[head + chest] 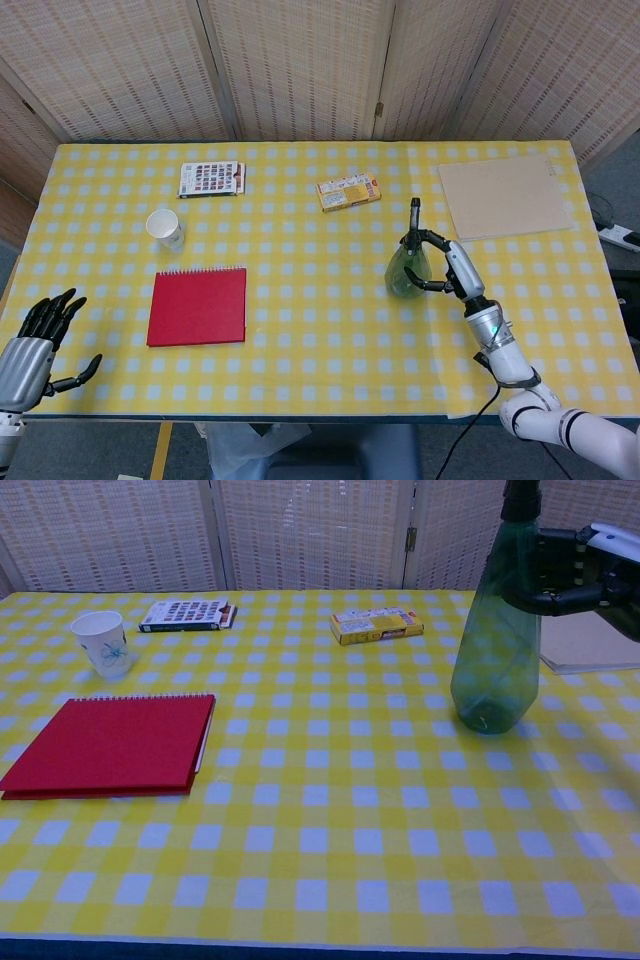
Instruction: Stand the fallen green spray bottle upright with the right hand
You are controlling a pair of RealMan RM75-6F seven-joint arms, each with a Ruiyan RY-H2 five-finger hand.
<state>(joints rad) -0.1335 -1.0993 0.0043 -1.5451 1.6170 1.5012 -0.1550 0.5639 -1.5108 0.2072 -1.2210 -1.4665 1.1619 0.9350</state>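
Green spray bottle: the green spray bottle [495, 650] stands upright at the right of the chest view, its base on the yellow checked tablecloth [330, 830], its dark nozzle reaching the top edge of the frame. In the head view it sits right of centre, below and to the right of the yellow box.

Right hand: the right hand [580, 570] comes in from the right edge of the chest view, its dark fingers [530, 602] wrapped around the bottle's upper body just under the neck, grasping it.

Left hand: the left hand [35, 340] rests at the lower left corner of the head view, fingers spread and holding nothing, well apart from the bottle.

Progress: judging from the pose, the main step looks done, since the bottle is vertical with its base on the cloth. What seems left is for the right hand to let go and draw away without tipping it.

Risk: the bottle is tall with a narrow top, so a finger catching on release could knock it over.

Surroundings: a yellow box [376, 624] lies upper centre, a tan board [505, 195] upper right, a paper cup [103, 643] and a patterned card pack [186, 614] upper left, and a red notebook [112, 743] at left.
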